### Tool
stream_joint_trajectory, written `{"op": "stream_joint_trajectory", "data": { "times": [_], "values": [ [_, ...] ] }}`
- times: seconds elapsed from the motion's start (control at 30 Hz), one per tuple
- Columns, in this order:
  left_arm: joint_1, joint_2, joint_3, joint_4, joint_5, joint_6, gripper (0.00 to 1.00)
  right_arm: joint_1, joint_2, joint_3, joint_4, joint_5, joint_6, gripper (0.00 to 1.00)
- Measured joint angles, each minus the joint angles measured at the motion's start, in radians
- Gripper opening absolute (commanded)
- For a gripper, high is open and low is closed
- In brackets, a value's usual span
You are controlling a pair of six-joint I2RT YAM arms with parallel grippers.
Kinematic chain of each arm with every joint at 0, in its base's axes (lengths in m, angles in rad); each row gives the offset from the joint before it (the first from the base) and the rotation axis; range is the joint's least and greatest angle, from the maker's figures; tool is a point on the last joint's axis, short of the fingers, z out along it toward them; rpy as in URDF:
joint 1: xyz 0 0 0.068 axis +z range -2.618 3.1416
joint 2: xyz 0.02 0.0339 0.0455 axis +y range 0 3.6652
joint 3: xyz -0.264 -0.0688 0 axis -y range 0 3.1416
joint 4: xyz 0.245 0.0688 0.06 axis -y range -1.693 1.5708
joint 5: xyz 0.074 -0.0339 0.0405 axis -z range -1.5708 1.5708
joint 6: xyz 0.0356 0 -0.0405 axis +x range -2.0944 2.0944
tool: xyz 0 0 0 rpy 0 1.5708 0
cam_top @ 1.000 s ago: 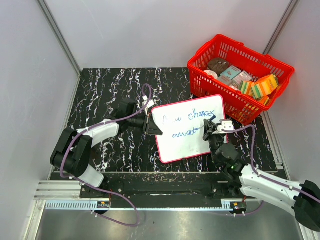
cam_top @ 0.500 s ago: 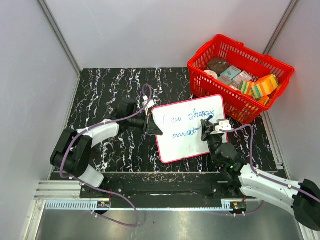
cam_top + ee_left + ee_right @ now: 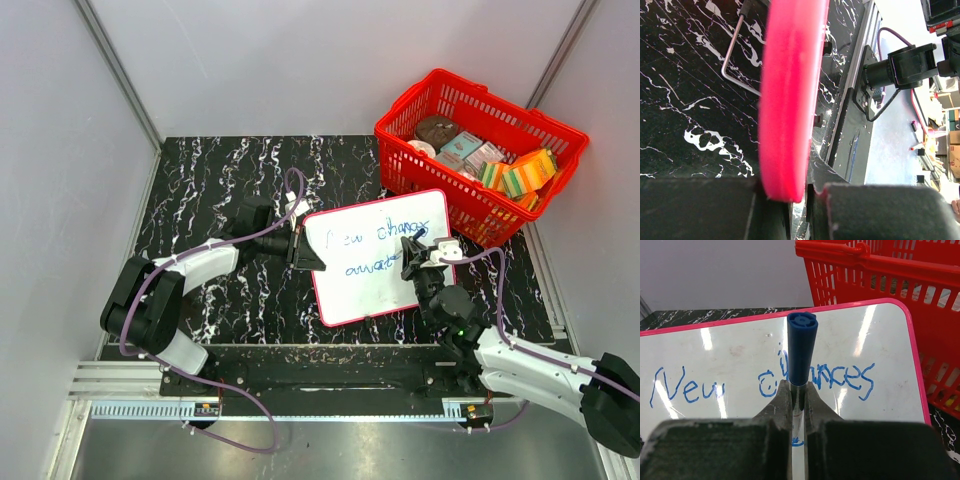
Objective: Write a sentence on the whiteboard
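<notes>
The whiteboard [image 3: 370, 290] lies beside the basket [image 3: 420, 172], left gripper [image 3: 296, 247] clamped on its edge, right gripper [image 3: 411, 262] pinching a blue marker [image 3: 801, 347] over it.

Shifted the right gripper [image 3: 412, 258] and its blue marker [image 3: 421, 234] a little leftward over the whiteboard [image 3: 360, 295], closer to the end of the lower line of writing [image 3: 368, 268]. Drew the right forearm [image 3: 520, 365] leftward along with it, both in the first half second and after
</notes>
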Motion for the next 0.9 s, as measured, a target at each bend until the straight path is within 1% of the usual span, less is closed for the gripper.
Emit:
{"op": "stream_joint_trajectory", "data": {
  "times": [0.33,0.9],
  "values": [
    [0.000,0.000,0.001,-0.003,-0.001,0.000,0.00,0.000,0.006,0.000,0.000,0.007,0.024,0.00],
    [-0.001,0.000,0.003,-0.009,-0.002,0.004,0.00,0.000,-0.063,0.000,-0.154,0.006,0.142,0.00]
  ]
}}
